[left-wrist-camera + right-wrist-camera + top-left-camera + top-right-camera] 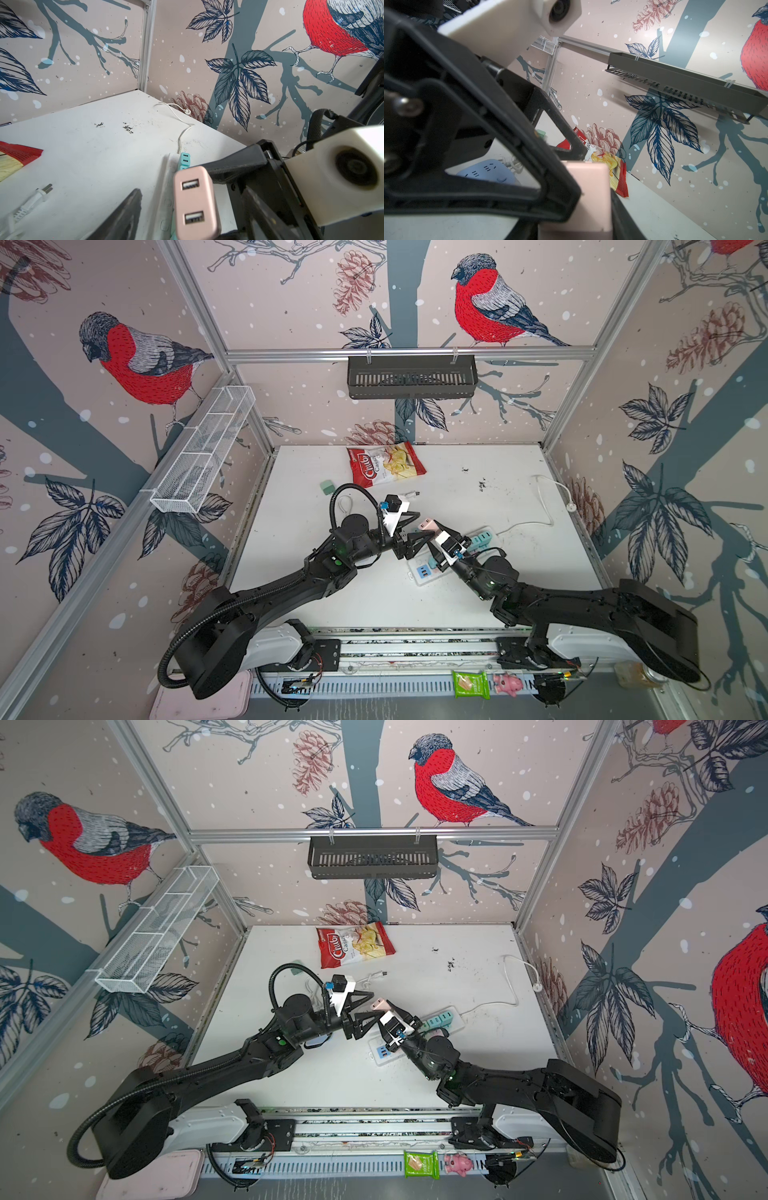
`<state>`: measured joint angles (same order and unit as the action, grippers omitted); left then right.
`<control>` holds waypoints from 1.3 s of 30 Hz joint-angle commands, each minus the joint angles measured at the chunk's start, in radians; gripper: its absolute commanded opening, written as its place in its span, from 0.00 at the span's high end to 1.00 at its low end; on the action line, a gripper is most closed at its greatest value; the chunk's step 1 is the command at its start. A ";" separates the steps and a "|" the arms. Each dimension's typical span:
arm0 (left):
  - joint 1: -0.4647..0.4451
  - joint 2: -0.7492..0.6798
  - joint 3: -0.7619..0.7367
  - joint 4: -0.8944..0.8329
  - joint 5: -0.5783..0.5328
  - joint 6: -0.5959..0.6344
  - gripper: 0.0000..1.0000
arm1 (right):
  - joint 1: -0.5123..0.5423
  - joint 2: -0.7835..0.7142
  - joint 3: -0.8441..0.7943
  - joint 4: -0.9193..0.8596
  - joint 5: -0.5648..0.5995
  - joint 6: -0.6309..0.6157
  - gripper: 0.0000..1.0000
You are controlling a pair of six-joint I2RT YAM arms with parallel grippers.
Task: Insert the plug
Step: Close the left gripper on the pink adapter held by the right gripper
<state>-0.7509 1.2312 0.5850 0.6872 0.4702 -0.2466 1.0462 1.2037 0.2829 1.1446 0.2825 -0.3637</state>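
Observation:
The plug (428, 525) (380, 1005) is a pink block with two USB ports, held above the table's middle, and its prongs are hidden. My right gripper (434, 531) (577, 220) is shut on its lower part, as the right wrist view shows. My left gripper (424, 526) (193, 193) is open and straddles the plug (195, 203), with a gap on each side. Below lies a white power strip (419, 574) (169, 187) with teal adapters (484, 539) plugged into its far end.
A red chip bag (386, 464) lies at the back. A loose white cable with a two-prong plug (44, 192) and a green eraser (327, 487) lie left of centre. The strip's cord (548, 497) runs to the right wall. A blue power strip (488, 170) lies under my left arm.

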 commanded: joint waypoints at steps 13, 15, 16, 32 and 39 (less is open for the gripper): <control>-0.019 0.089 0.082 -0.054 0.124 0.033 0.40 | 0.012 -0.009 -0.024 0.122 0.053 -0.026 1.00; -0.020 0.099 0.090 -0.063 0.138 0.035 0.43 | 0.013 -0.012 -0.025 0.123 0.053 -0.026 1.00; -0.022 0.102 0.094 -0.066 0.142 0.038 0.46 | 0.014 -0.012 -0.026 0.124 0.054 -0.026 1.00; -0.022 0.125 0.101 -0.042 0.193 0.020 0.80 | 0.014 -0.006 -0.028 0.140 0.079 -0.027 0.98; -0.022 0.133 0.101 -0.028 0.214 0.011 0.90 | 0.013 0.001 -0.040 0.181 0.105 -0.021 0.66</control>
<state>-0.7689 1.3628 0.6868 0.6624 0.5713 -0.2657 1.0592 1.2022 0.2443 1.1965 0.3779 -0.4187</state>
